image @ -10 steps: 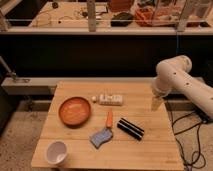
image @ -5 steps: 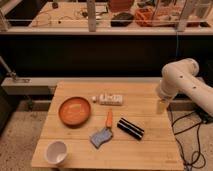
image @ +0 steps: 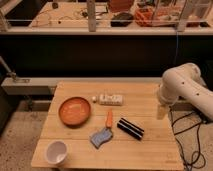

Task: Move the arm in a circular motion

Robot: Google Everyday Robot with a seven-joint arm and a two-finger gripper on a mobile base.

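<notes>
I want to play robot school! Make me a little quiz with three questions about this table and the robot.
1. True or false: the arm comes in from the right side of the view.
2. Which thing lies nearest the end effector? A. the white cup B. the orange bowl C. the black box
3. Fill in the word: the end effector hangs at the ______ edge of the wooden table.

Key
1. True. The cream arm reaches in from the right.
2. C. The black box lies closest; the cup sits at the far front-left corner.
3. Right. The tan tip points down by the right edge, touching nothing.
</notes>
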